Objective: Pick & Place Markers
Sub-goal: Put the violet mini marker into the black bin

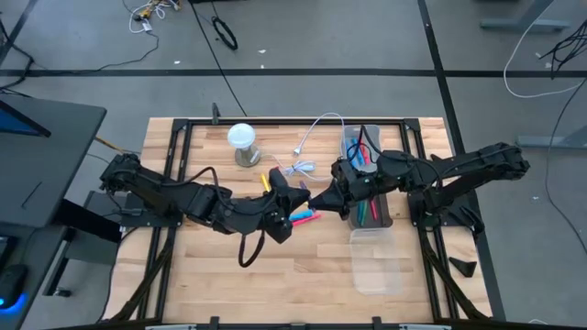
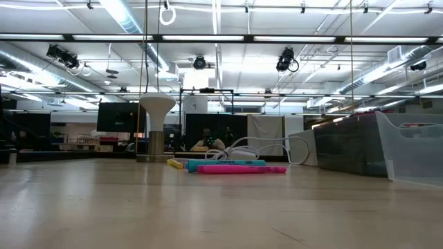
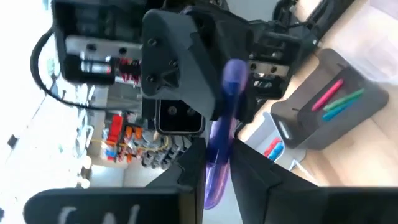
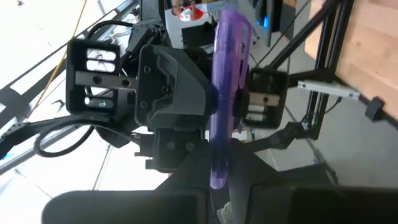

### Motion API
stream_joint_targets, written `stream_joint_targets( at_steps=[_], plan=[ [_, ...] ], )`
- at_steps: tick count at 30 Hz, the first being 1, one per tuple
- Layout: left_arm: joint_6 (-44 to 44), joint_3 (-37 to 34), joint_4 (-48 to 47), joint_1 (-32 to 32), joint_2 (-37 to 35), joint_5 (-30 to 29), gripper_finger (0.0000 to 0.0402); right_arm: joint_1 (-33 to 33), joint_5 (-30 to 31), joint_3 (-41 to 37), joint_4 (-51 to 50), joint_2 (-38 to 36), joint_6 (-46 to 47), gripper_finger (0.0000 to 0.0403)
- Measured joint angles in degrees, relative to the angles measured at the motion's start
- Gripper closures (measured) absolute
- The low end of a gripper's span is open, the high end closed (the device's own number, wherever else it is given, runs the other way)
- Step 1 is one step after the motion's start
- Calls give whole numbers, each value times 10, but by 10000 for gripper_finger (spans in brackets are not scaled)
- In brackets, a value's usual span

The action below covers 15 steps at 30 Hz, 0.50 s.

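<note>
Left gripper (image 1: 295, 197) and right gripper (image 1: 316, 200) meeting mid-table, both clamped on one purple marker (image 4: 225, 93), pink marker (image 2: 241, 169) lying below

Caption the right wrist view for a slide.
Handover in mid-air: right gripper and left gripper both clamp a purple marker.
</note>
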Motion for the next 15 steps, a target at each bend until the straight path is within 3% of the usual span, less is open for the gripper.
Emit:
stream_joint_targets(
  at_steps=[15],
  plan=[
    [-290,0,-44,-20,-35,-4,245,-36,14,0,-34,-25,-80,381]
  ],
)
